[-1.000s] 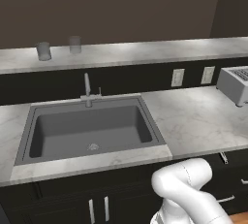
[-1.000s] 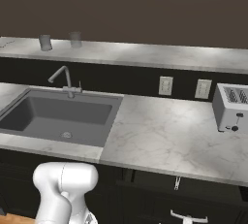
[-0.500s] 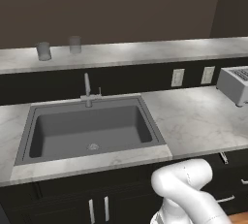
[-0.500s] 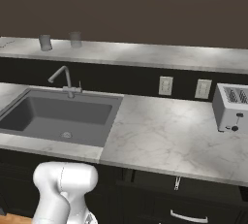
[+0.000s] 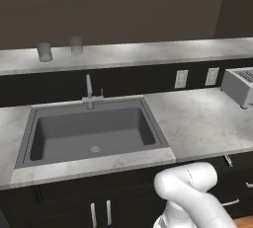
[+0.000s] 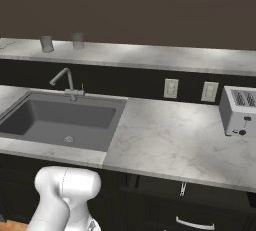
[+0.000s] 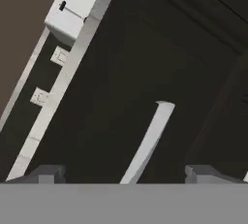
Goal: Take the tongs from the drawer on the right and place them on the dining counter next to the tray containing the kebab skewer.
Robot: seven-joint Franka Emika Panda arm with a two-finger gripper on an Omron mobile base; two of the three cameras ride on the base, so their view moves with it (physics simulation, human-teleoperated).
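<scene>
Nearest to us, the gripper (image 7: 128,173) stands with its jaws wide and nothing between them, one tip on either side of the short silver bar handle (image 7: 150,136), which we judge it has already pulled and is now backing away from. Behind the handle lies the flat black drawer front (image 7: 116,87), and it looks pulled open; going by the task, the tongs lie inside it, so the rigid bar needs no more pulling and the tongs can be reached for. We expect the tongs to be light, stiff and slippery, with two slim springy arms, best pinched across both arms near the middle so they cannot pivot or slide. Farther off, the marble worktop (image 6: 165,140) carries a toaster (image 6: 239,110) on the right and a grey sink (image 6: 60,120) on the left. Farthest back runs the dining counter (image 6: 150,57), with two grey cups (image 6: 46,43) at its left.
</scene>
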